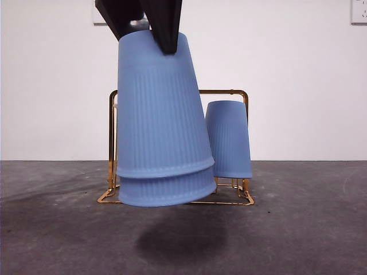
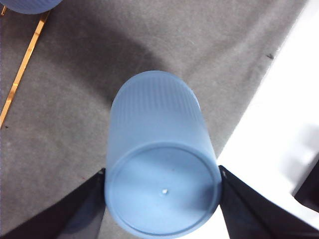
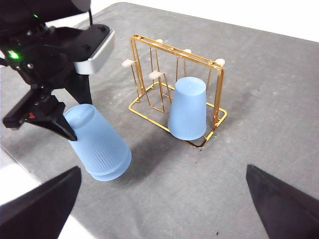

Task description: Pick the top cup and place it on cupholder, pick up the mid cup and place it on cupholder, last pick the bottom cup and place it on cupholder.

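My left gripper [image 2: 163, 191] is shut on a stack of two upside-down blue ribbed cups [image 2: 159, 149], gripping the closed base of the outer one. In the front view the stack [image 1: 160, 120] hangs tilted above the table, its shadow underneath, in front of the left part of the gold wire cupholder [image 1: 112, 143]. The inner cup's rim [image 1: 166, 195] sticks out below. A third blue cup [image 1: 228, 140] sits upside down on the cupholder's right side. The right wrist view shows the cupholder [image 3: 144, 64], that cup [image 3: 188, 112] and the held stack [image 3: 97, 144]. My right gripper [image 3: 164, 209] is open and holds nothing, well back from the cupholder.
A dark grey mat [image 1: 298, 229] covers the table. Its edge and the white surface [image 2: 279, 124] beyond lie close beside the held stack. The cupholder's white-tipped prongs [image 3: 128, 62] on the left and middle carry nothing. A white wall stands behind.
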Robot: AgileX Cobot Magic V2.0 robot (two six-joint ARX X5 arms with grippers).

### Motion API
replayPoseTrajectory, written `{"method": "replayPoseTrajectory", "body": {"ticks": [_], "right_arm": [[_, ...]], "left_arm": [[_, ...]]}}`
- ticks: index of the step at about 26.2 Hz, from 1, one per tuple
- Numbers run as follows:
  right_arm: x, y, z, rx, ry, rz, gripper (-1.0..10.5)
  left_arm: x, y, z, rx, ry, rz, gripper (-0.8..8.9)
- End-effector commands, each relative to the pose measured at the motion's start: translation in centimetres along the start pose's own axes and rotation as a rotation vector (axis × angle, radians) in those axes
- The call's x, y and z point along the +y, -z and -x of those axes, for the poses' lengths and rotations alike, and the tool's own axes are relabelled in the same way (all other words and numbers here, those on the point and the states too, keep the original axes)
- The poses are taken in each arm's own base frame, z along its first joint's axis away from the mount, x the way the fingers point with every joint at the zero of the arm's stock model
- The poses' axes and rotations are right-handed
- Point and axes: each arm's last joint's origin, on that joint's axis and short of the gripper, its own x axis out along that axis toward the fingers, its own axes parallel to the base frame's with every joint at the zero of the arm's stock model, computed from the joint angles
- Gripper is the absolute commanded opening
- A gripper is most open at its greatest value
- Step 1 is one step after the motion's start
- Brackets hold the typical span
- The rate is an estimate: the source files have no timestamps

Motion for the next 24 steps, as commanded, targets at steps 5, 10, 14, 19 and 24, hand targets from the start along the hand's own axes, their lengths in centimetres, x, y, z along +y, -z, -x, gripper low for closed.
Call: {"method": "replayPoseTrajectory", "body": {"ticks": [5, 10, 14, 19, 24], "right_arm": [[0.06, -0.30, 0.13, -0.014, -0.005, 0.010, 5.6], [0.06, -0.30, 0.13, -0.014, -0.004, 0.010, 5.6], [0.06, -0.30, 0.13, -0.014, -0.004, 0.010, 5.6], [0.06, -0.30, 0.13, -0.014, -0.004, 0.011, 5.6], [0.06, -0.30, 0.13, -0.014, -0.005, 0.010, 5.6]], "left_arm": [[-0.37, -0.38, 1.37, -0.042, -0.005, -0.015, 1.96], [-0.39, -0.22, 1.38, -0.026, -0.005, -0.016, 0.06], [-0.73, -0.25, 1.37, -0.024, -0.008, -0.038, 0.05], [-1.04, -0.33, 1.36, -0.029, 0.002, -0.053, 0.80], [-1.17, -0.32, 1.35, -0.026, -0.004, -0.063, -0.01]]}}
